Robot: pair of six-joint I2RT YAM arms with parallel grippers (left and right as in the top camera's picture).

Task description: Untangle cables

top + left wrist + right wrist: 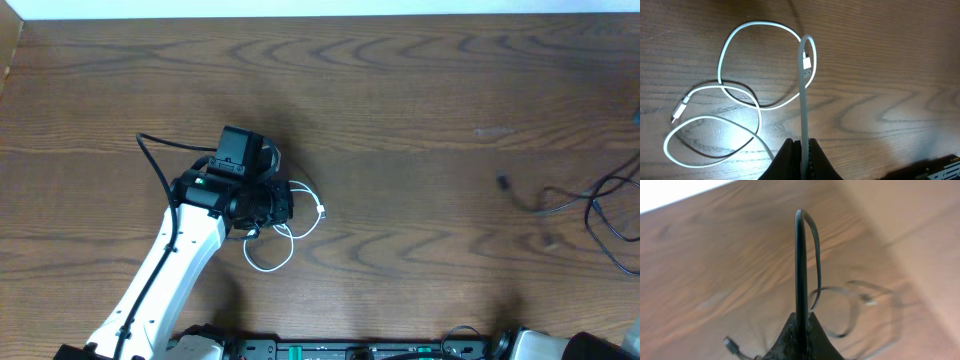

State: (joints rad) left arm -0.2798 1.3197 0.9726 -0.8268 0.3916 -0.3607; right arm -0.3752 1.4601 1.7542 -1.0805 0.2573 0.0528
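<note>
The white cable (268, 266) lies in loops on the wooden table beside my left gripper (283, 205). In the left wrist view, my left gripper (803, 146) is shut on a stretch of the white cable (760, 107), which rises in a bend ahead of the jaws. One plug end (679, 111) lies at the left and another (807, 62) hangs near the bend. A black cable (565, 203) lies at the table's right edge, its plug (503, 181) pointing left. My right gripper (801, 319) is shut on the black cable (800, 255), lifted off the table. It is out of the overhead view.
The left arm's own thick black wire (155, 160) curves out behind the wrist. The table's far edge (320, 18) runs along the top. The arm bases (330, 350) sit at the near edge.
</note>
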